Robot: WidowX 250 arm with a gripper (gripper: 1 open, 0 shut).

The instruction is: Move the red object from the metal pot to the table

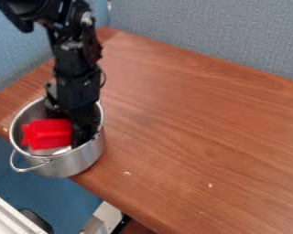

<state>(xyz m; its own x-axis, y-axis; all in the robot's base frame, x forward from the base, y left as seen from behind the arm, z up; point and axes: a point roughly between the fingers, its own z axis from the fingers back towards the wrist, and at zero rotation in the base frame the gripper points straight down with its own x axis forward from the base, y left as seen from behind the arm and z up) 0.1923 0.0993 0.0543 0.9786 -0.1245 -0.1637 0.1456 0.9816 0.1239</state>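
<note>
Red block is lying inside the pot, toward its left side, w/ its right end disappearing behind the gripper. It's looking stiff, w/ flat faces & straight edges; prob. light, maybe hollow or foam, but weight isn't showing. Faces are looking smooth, so it's poss. slipping if pinched at a corner. Not seeming fragile. Best hold: across the narrow width, approx. mid-length, jaws flat on the long sides, b/c an end grip is prob. letting the far end droop & catch on the rim.

Gripper is reaching down at the pot's right side, next to the block. Can't tell if the jaws are spread or pinching it, b/c dark fingers are merging w/ shadow. Arm is coming in from the far left.

Pot is sitting at the table's left edge, w/ one loop handle facing near left; a sideways tug is risking a tip. Lifting straight up is looking safer, then going right to the table.
</note>
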